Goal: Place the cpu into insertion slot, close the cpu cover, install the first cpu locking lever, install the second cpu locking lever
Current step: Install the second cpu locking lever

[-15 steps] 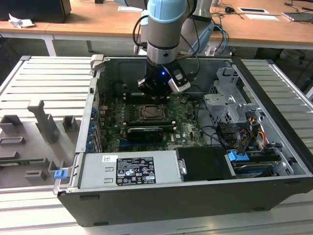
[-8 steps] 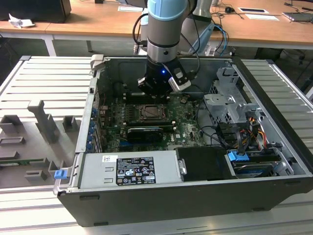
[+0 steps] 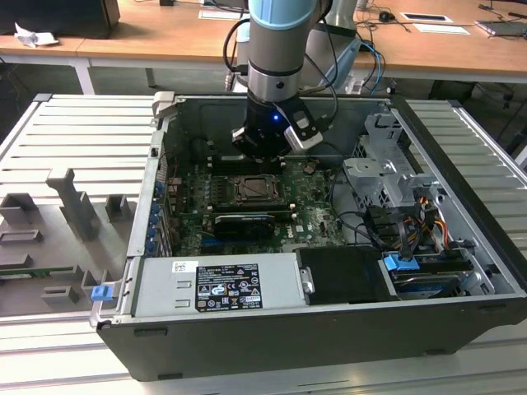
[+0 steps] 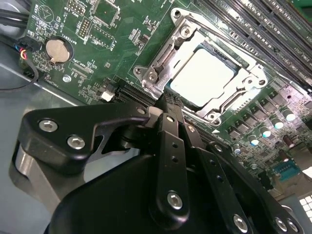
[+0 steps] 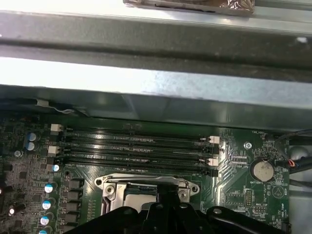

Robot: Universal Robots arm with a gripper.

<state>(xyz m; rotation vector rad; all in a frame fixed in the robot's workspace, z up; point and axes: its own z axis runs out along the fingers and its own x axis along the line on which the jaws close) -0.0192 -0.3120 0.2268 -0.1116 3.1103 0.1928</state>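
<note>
The cpu shows its pale metal face inside the insertion slot on the green board. The silvery cpu cover lies flat around the chip's edges. My gripper has its black fingers pressed together, shut, with nothing seen between them. Its tip sits at the socket frame's edge, at the middle of the side nearest the chassis wall. In the first wrist view the cpu and cpu cover appear just past my gripper. In the exterior view my gripper hangs low over the back of the socket.
Long black memory slots run beside the socket, near the chassis wall. A coin battery sits on the board. A grey power supply, a drive cage and cables crowd the case.
</note>
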